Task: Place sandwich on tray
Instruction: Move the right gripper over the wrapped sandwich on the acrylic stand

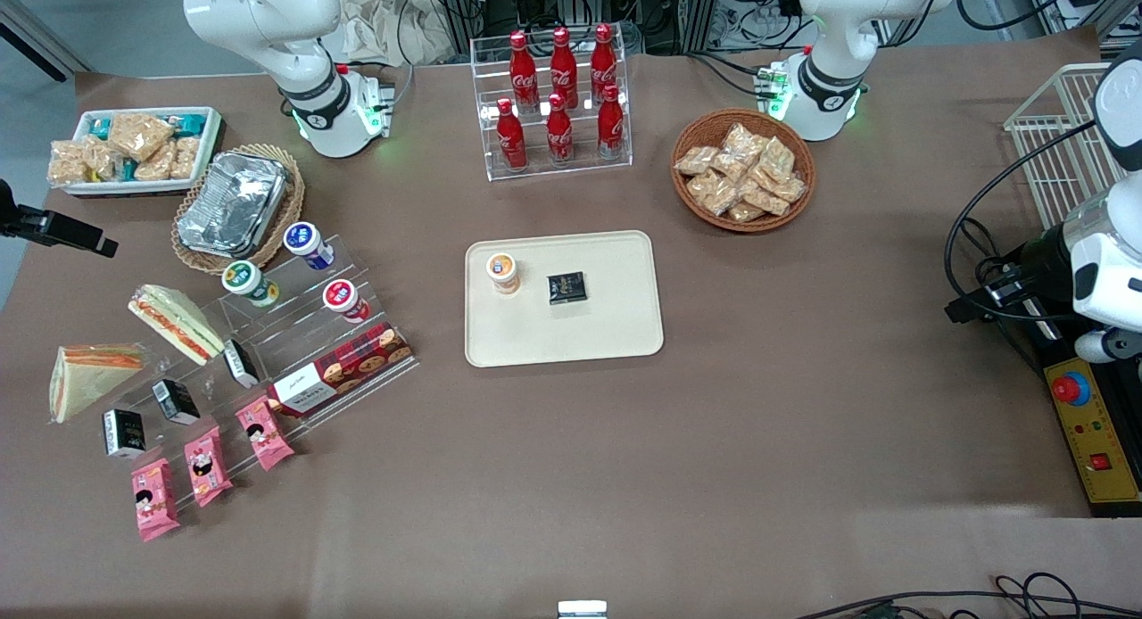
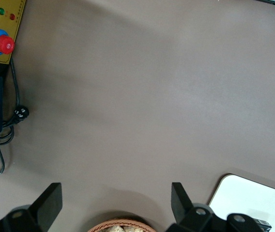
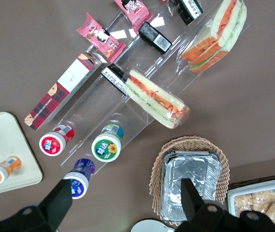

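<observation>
The sandwich (image 1: 85, 383) (image 3: 219, 36) is a clear-wrapped wedge with a broad white bread face and an orange and green filling edge. It lies at the working arm's end, on the acrylic step stand (image 1: 268, 334). The cream tray (image 1: 589, 334) (image 3: 4, 137) lies mid-table and carries an orange-lidded cup (image 1: 503, 272) and a small black box (image 1: 566, 287). My gripper (image 3: 125, 187) hangs high over the table between a purple-lidded cup (image 3: 79, 178) and the foil container (image 3: 190, 186). It is open and holds nothing. It shows in the front view.
A second wedge with a speckled red-and-yellow side (image 1: 174, 322) (image 3: 157, 99) rests on the stand, along with yogurt cups, a cookie box (image 1: 343, 367), black boxes and pink snack packs. A white snack bin (image 1: 134, 146), a cola rack (image 1: 558, 102) and a wicker snack basket (image 1: 742, 169) stand farther from the camera.
</observation>
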Robot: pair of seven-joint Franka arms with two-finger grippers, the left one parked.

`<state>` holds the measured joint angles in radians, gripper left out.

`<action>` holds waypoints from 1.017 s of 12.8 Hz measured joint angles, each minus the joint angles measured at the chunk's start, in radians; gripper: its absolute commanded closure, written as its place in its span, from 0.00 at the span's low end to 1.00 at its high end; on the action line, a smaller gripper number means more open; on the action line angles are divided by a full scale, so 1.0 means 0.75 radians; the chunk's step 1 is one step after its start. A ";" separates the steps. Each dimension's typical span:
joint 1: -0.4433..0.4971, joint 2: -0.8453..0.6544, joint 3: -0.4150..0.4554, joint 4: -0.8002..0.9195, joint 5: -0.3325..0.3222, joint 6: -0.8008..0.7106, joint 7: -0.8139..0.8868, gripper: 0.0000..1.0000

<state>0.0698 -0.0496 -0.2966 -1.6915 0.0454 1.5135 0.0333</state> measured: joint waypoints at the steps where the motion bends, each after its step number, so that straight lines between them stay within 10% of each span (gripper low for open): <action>1: 0.000 0.000 0.000 0.000 0.000 0.000 0.000 0.00; 13: -0.033 0.040 -0.021 0.020 -0.177 0.252 0.201 0.00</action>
<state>0.0448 -0.0193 -0.3121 -1.6761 -0.0870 1.7025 0.1840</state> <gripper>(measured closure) 0.000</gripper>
